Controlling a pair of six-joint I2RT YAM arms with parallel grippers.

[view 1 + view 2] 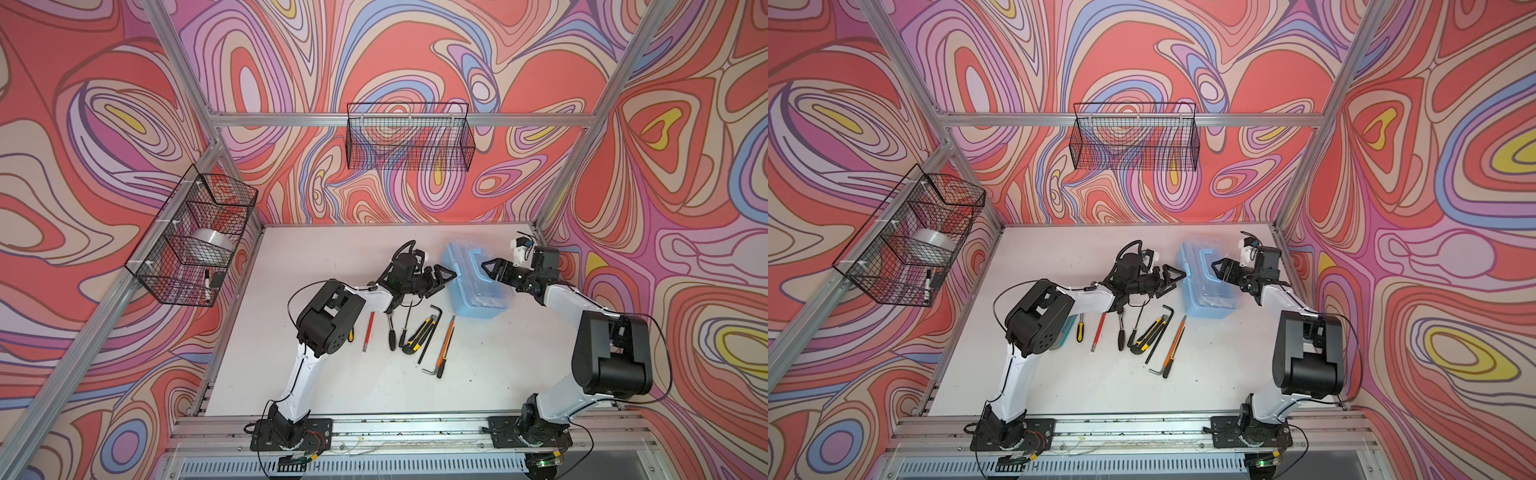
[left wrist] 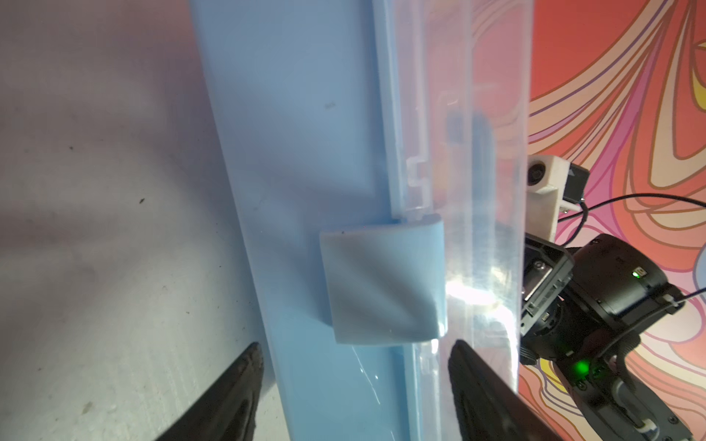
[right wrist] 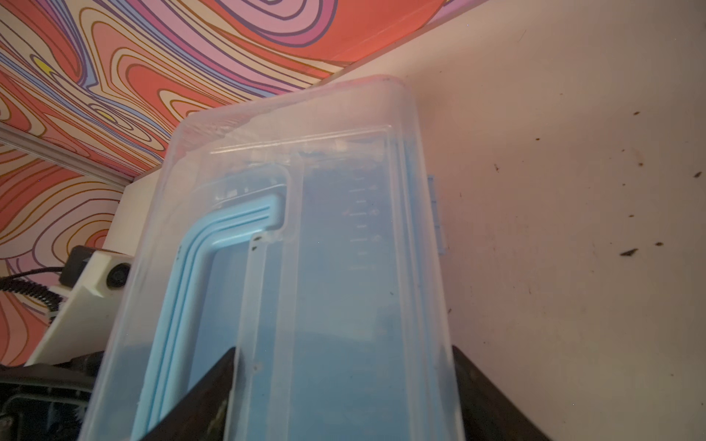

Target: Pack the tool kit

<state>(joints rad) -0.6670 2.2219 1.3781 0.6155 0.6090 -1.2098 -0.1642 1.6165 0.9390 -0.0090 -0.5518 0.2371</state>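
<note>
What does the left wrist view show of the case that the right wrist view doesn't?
Left wrist only: the blue latch on the case's side wall. Right wrist only: the clear lid's top, with the blue handle flat on it. Both: the case on the white table, straddled by an open gripper: left gripper, right gripper.

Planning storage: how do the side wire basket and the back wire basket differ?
The side basket is split into compartments; the back basket is undivided. The side basket holds a tape roll and a marker; nothing shows in the back basket. Both are black wire, hung on frame rails.
</note>
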